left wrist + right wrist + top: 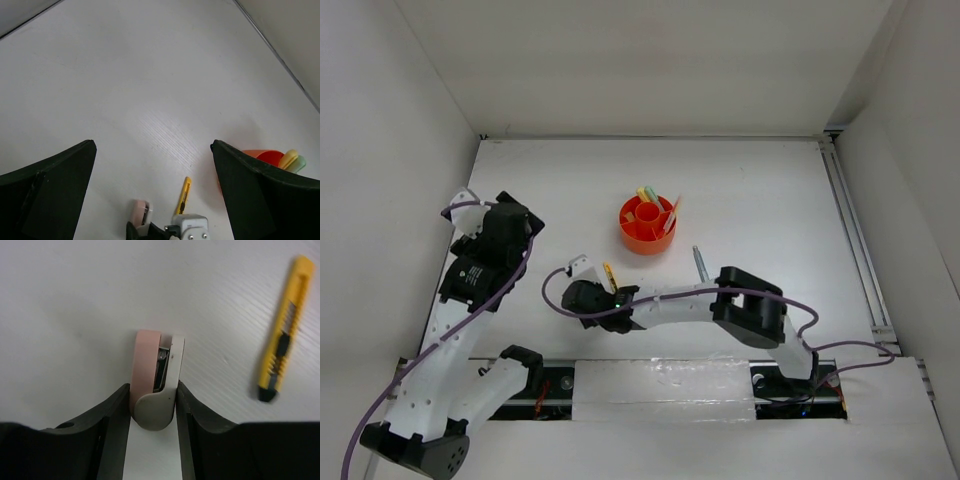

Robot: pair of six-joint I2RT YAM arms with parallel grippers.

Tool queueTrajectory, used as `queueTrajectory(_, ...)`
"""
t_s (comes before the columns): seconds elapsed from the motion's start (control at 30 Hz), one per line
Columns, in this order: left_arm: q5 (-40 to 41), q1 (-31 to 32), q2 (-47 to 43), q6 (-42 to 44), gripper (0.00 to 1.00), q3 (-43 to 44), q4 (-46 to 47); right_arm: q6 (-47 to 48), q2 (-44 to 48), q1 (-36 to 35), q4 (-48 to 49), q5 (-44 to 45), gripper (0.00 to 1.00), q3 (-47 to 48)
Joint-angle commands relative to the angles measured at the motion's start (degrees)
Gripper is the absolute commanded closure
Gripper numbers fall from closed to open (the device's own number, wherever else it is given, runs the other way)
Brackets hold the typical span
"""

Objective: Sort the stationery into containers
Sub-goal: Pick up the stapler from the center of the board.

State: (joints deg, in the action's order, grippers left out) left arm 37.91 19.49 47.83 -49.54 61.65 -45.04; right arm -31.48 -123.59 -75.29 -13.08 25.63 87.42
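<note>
White walls (620, 60) box in a white table (770, 200), with the orange tub (645, 243) at centre frame. Lower left of it the right gripper (152, 390) pinches a pink-white stapler (147, 360) beside a yellow cutter (282, 357). The left gripper (152, 145) gapes wide at the left edge.

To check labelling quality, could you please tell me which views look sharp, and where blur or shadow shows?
Top external: evenly lit, sharp, orange tub clear. Right wrist: stapler and yellow cutter slightly soft, faint shadows. Left wrist: near fingers dark, blurred.
</note>
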Motion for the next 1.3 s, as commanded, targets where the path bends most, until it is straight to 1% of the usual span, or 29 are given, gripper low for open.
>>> queueTrajectory(0.0,-3.01,-0.15,-1.86,2.77,0.00,-0.39,3.98,1.25,9.13,1.89,4.63,-0.05,1.00,-7.77)
queueTrajectory(0.03,-4.58,-0.15,-1.87,3.65,0.00,-1.08,5.30,2.29,11.42,2.42,5.77,-0.05,1.00,-9.79)
queueTrajectory(0.07,-6.60,-0.15,-3.43,4.79,0.00,-1.96,6.79,5.18,16.14,2.42,8.22,-0.05,1.00,-13.81)
queueTrajectory(0.1,-12.02,-0.15,-4.06,5.93,0.00,-2.58,8.46,6.60,18.54,2.42,9.03,0.65,1.00,-15.68)
queueTrajectory(0.13,-15.12,-0.15,-4.67,7.51,0.00,-3.46,11.95,8.09,20.91,2.42,9.73,1.17,1.00,-17.44)
queueTrajectory(0.17,-18.11,-0.15,-5.20,7.53,0.00,-5.29,13.64,9.59,25.72,2.42,10.35,1.18,1.00,-20.85)
queueTrajectory(0.2,-24.05,-0.15,-6.34,7.53,0.00,-6.44,15.49,11.43,28.29,2.42,10.88,1.88,1.00,-22.54)
queueTrajectory(0.23,-27.33,-0.15,-6.87,7.53,0.00,-7.76,19.94,12.05,30.84,2.42,11.49,1.88,1.00,-24.29)
queueTrajectory(0.27,-30.58,-0.15,-7.49,7.53,0.00,-10.90,22.51,12.84,33.56,3.12,12.20,1.88,1.00,-27.79)
queueTrajectory(0.3,-36.45,-0.15,-8.10,6.66,0.00,-12.33,24.97,13.55,39.07,3.65,13.33,1.88,1.00,-29.57)
queueTrajectory(0.33,-39.98,-0.15,-8.11,6.65,0.00,-13.91,30.91,14.60,41.91,3.66,13.95,0.93,1.00,-31.32)
queueTrajectory(0.37,-43.50,-0.15,-8.11,6.04,0.00,-15.49,33.93,15.39,44.72,4.53,14.83,0.13,1.00,-33.00)
queueTrajectory(0.4,-47.02,-0.15,-8.11,4.90,0.00,-18.20,37.01,16.10,50.15,5.58,15.45,-0.57,1.00,-36.06)
queueTrajectory(0.43,-53.58,-0.15,-8.11,4.19,0.00,-19.71,40.52,17.06,52.64,6.28,16.15,-1.27,1.00,-37.31)
queueTrajectory(0.47,-56.86,-0.15,-8.11,3.06,0.00,-21.55,48.73,17.77,55.01,6.99,16.16,-3.46,1.00,-38.36)
queueTrajectory(0.5,-59.51,-0.15,-8.11,1.83,0.00,-24.88,52.73,18.30,57.21,8.13,17.03,-4.09,1.00,-39.33)
queueTrajectory(0.53,-62.75,-0.15,-7.59,-0.54,0.00,-26.21,56.25,19.08,61.06,8.66,17.04,-4.09,1.00,-40.73)
queueTrajectory(0.57,-63.65,0.72,-6.88,-1.43,0.00,-27.36,62.20,19.09,62.67,8.67,17.04,-4.96,1.00,-41.27)
queueTrajectory(0.63,-63.66,2.74,-5.83,-1.44,0.00,-28.77,65.76,19.97,65.65,9.71,17.74,-5.94,1.00,-41.88)
queueTrajectory(0.67,-64.53,2.75,-4.69,-1.44,0.00,-28.78,67.26,20.49,65.67,9.72,17.74,-7.16,1.00,-41.89)
queueTrajectory(0.7,-65.93,2.75,-4.16,-2.22,0.00,-29.56,72.15,21.19,65.67,9.72,17.74,-7.87,1.00,-41.89)
queueTrajectory(0.73,-66.90,2.75,-3.63,-3.01,0.00,-30.18,74.37,21.20,65.67,9.72,17.74,-8.48,1.00,-41.19)
queueTrajectory(0.83,-68.50,2.75,-2.14,-3.55,0.00,-30.80,78.59,21.20,64.01,9.72,18.97,-9.28,1.00,-40.40)
queueTrajectory(0.97,-70.43,2.75,-2.13,-3.55,0.00,-30.80,79.75,21.73,61.37,9.72,20.37,-8.23,1.00,-38.99)
queueTrajectory(1.07,-71.57,2.75,-2.13,-1.80,0.00,-30.80,79.75,21.73,58.82,9.72,21.43,-8.22,1.00,-37.68)
queueTrajectory(1.17,-74.20,2.75,-0.91,-0.57,0.00,-30.80,79.75,21.73,57.42,9.72,23.01,-9.54,1.00,-36.18)
queueTrajectory(1.27,-74.21,2.75,-0.90,-0.03,0.00,-31.59,79.75,22.87,55.57,9.72,23.01,-9.54,1.00,-34.07)
